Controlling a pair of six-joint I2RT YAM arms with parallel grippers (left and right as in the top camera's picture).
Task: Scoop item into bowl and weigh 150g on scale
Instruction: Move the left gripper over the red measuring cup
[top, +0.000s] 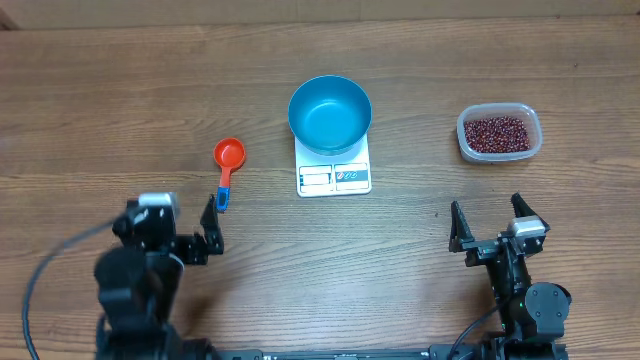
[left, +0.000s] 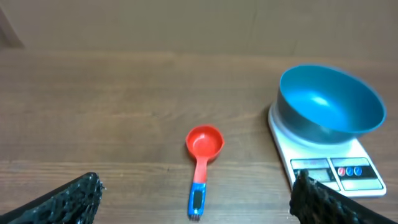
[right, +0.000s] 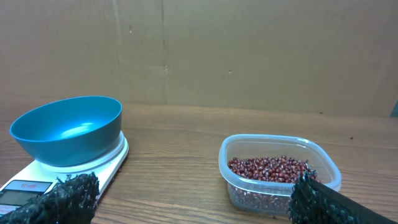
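Left fingers and right fingers open, empty; scoop lies left of centre, long axis up-down, handle toward the nearer left fingers; beans in tub upper right, bowl on scale at centre.

It looked like a robot test lab. A wooden table filled the frame, with a plain brown cardboard wall behind it. A black robot arm sat at the lower left, a second arm at the lower right, and a cable at the left edge.
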